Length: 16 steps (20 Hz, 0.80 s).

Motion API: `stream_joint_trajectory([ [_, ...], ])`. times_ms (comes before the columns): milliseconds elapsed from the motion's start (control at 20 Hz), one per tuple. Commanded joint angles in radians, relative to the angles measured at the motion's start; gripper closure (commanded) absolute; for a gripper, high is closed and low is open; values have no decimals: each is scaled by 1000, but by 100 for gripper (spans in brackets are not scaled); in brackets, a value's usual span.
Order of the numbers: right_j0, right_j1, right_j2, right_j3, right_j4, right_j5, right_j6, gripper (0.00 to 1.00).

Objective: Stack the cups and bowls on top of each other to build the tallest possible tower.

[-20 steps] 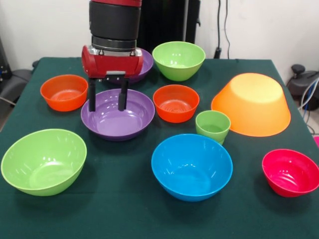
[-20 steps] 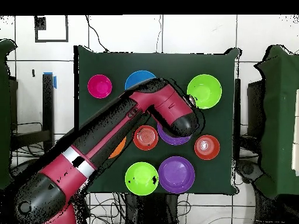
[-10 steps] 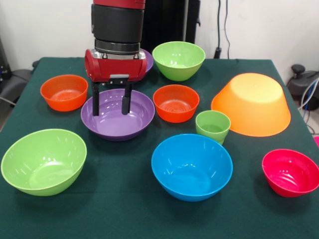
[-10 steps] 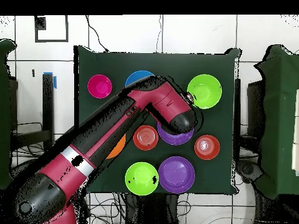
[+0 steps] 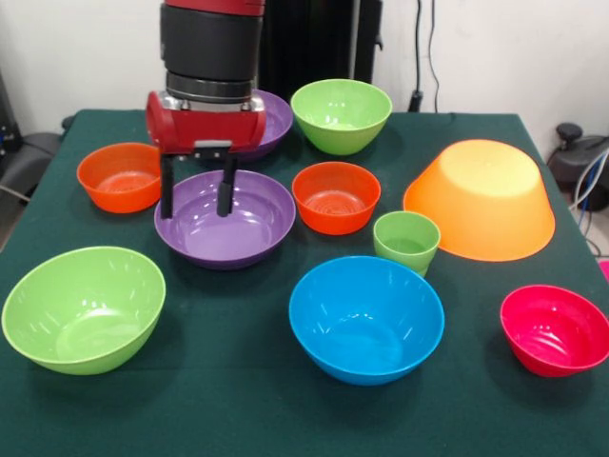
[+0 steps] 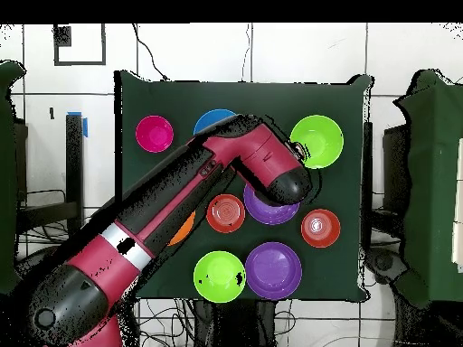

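Note:
My gripper (image 5: 196, 211) hangs open over the left part of a wide purple bowl (image 5: 243, 228). Its left finger is by the bowl's left rim and its right finger is over the inside; nothing is held. A second purple bowl (image 5: 273, 119) sits behind the wrist. One light-green cup (image 5: 406, 244) stands upright right of centre, between an orange-red bowl (image 5: 335, 197), a blue bowl (image 5: 366, 319) and an overturned orange-yellow bowl (image 5: 481, 202). In the overhead view the arm (image 6: 172, 226) covers the cup and most of the purple bowl (image 6: 271, 214).
Another orange-red bowl (image 5: 121, 177) lies just left of the gripper. Light-green bowls sit at the front left (image 5: 84, 307) and back centre (image 5: 341, 114). A pink-red bowl (image 5: 557, 329) is at the front right. All lie on a dark green cloth (image 5: 238, 400).
The gripper has shifted a little to the left over the purple bowl in the front view, staying open. No bowl or cup has moved.

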<state>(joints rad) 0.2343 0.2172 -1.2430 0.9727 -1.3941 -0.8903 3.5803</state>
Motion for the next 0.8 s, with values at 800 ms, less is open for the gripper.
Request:
stream_joint_trajectory([
  [800, -120, 82, 191, -57, -14, -12, 52, 0],
])
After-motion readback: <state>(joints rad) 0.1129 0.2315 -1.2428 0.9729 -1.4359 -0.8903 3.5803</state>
